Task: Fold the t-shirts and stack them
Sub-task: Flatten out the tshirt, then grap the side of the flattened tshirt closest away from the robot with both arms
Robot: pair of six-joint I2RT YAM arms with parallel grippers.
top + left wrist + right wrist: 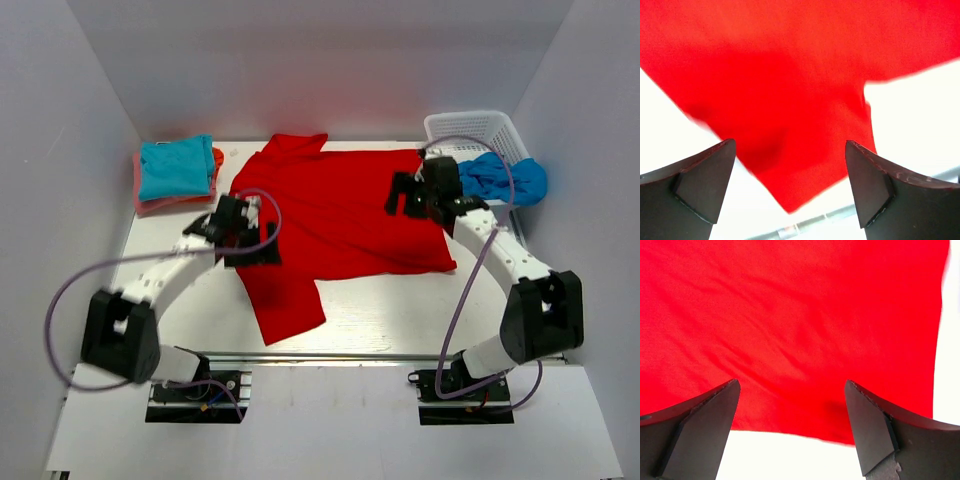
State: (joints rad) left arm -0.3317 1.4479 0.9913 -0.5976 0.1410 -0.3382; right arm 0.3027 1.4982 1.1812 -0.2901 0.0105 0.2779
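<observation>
A large red t-shirt (335, 215) lies spread flat on the white table, one sleeve pointing toward the near edge. My left gripper (250, 235) is open and empty above its left side; the left wrist view shows that sleeve (790, 125) between the fingers. My right gripper (405, 195) is open and empty above the shirt's right part; the right wrist view shows the red cloth (790, 325) and its straight edge. A folded turquoise t-shirt (176, 166) lies on an orange-pink one (150, 203) at the far left.
A white mesh basket (478, 130) stands at the far right corner with blue cloth (505, 178) hanging over its front. White walls enclose the table on three sides. A metal rail (330, 356) runs along the near edge.
</observation>
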